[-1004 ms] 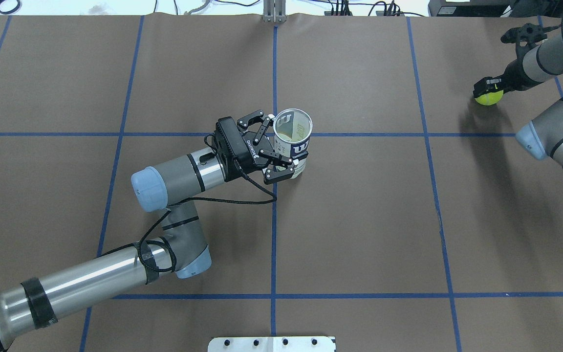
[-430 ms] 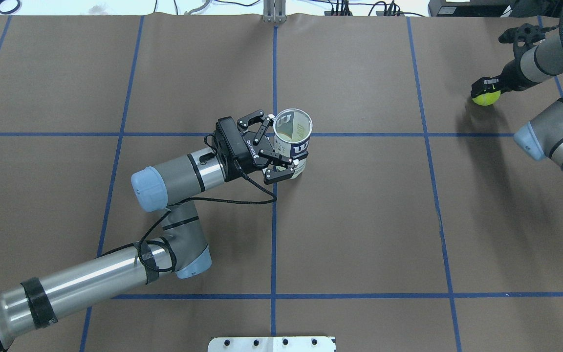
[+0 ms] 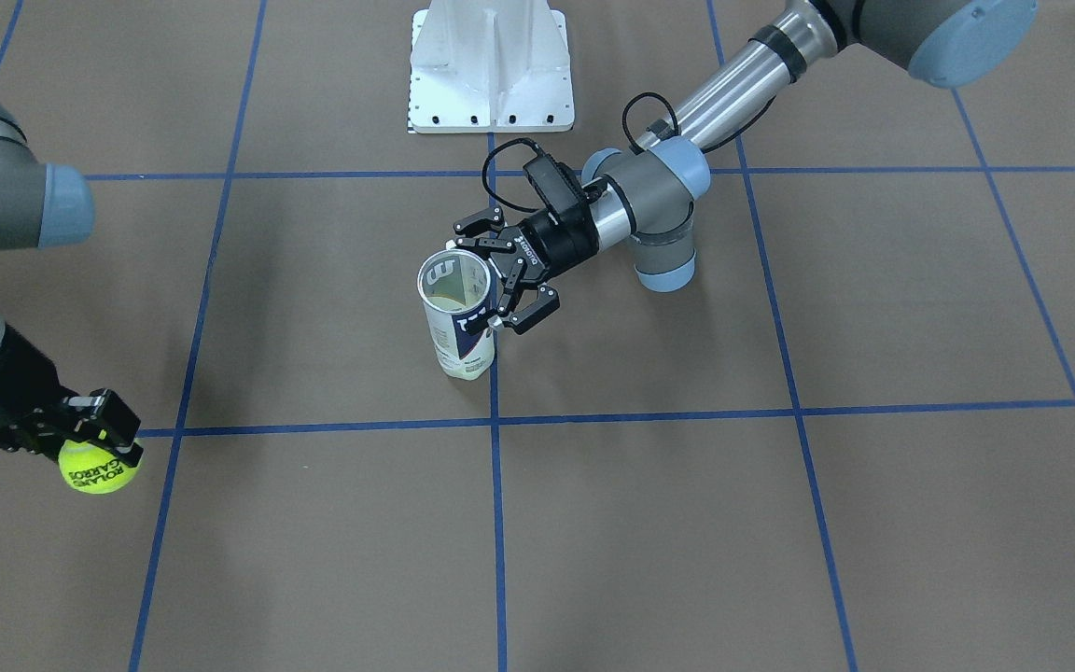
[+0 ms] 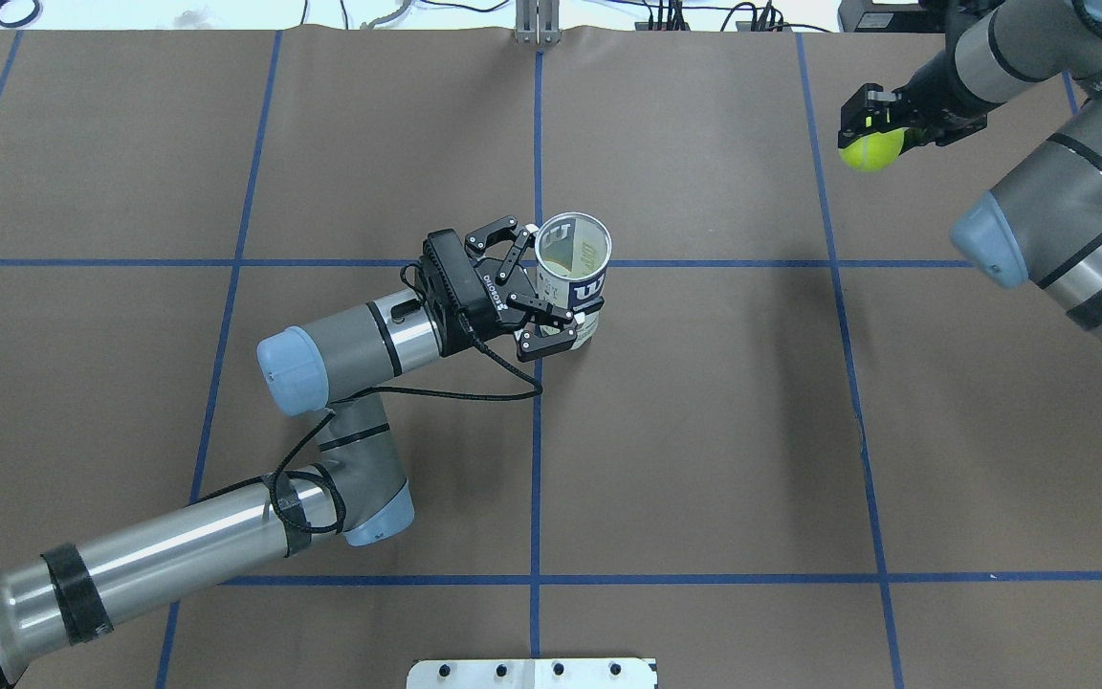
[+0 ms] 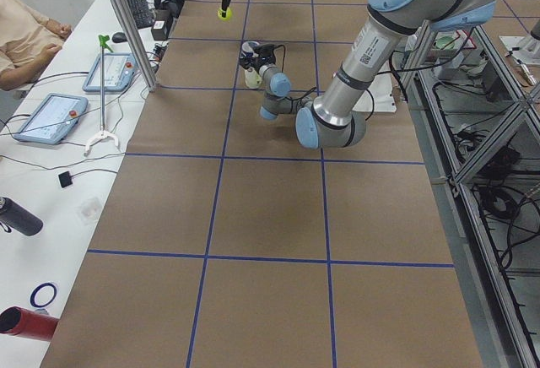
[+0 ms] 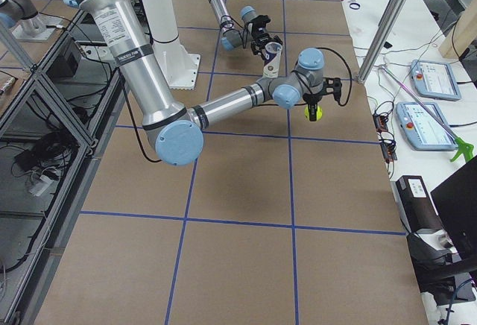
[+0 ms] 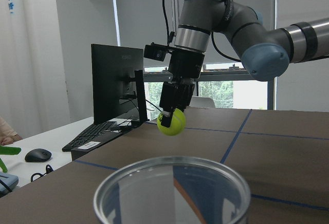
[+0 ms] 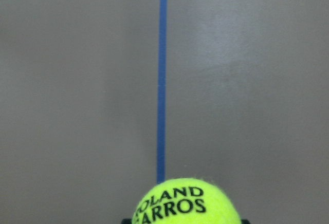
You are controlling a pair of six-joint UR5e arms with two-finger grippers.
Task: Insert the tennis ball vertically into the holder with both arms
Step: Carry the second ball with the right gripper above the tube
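Observation:
The holder [image 4: 578,273], a clear can with a white and navy label, stands upright near the table's middle with its open mouth up. My left gripper [image 4: 556,284] is open around the holder's side from the left. It also shows in the front view [image 3: 486,275] beside the holder [image 3: 458,322]. The yellow tennis ball [image 4: 871,151] hangs in my right gripper [image 4: 874,129], shut on it, above the table at the far right. The ball is lettered "ROLAND GARROS" [image 3: 99,465]. The left wrist view shows the holder's rim [image 7: 172,183] and the ball [image 7: 171,122] held clear of the table.
A white metal pedestal base [image 3: 491,65] stands at the robot's side of the table. Blue tape lines [image 4: 537,431] grid the brown table cover. An operators' bench with tablets [image 5: 51,115] and a monitor runs along the far edge.
My right gripper has lifted the tennis ball off the table and carried it up and to the left in the overhead view. The left arm and the holder have not moved.

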